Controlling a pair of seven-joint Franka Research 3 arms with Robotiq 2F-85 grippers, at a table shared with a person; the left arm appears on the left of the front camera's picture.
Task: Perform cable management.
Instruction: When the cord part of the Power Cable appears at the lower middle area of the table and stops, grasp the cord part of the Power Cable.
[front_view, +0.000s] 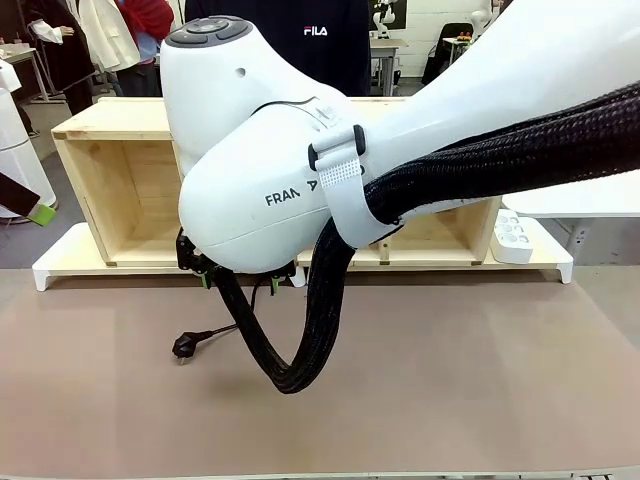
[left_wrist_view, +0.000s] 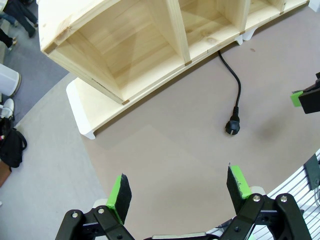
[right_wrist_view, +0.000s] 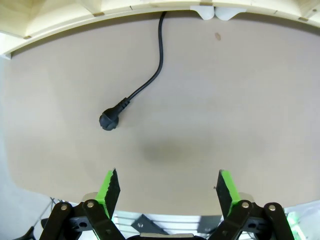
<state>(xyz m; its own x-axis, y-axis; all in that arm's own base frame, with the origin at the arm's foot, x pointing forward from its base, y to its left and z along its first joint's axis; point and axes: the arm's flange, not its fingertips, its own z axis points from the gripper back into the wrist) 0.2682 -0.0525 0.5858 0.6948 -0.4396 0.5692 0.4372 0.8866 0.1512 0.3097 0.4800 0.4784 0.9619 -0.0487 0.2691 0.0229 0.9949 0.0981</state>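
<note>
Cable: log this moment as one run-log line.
cable: lying on table, plug free | left gripper: open, empty | right gripper: open, empty, plug ahead of it

Left gripper (left_wrist_view: 177, 187) spread wide, right gripper (right_wrist_view: 167, 186) likewise

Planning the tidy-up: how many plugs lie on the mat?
1: the black cable ends in a round plug on the brown mat, before the wooden shelf; the right arm may hide others.

cable (right_wrist_view: 161, 50): far end hidden under shelf (front_view: 110, 120) | shelf middle: hidden behind right arm (front_view: 270, 130)
</note>
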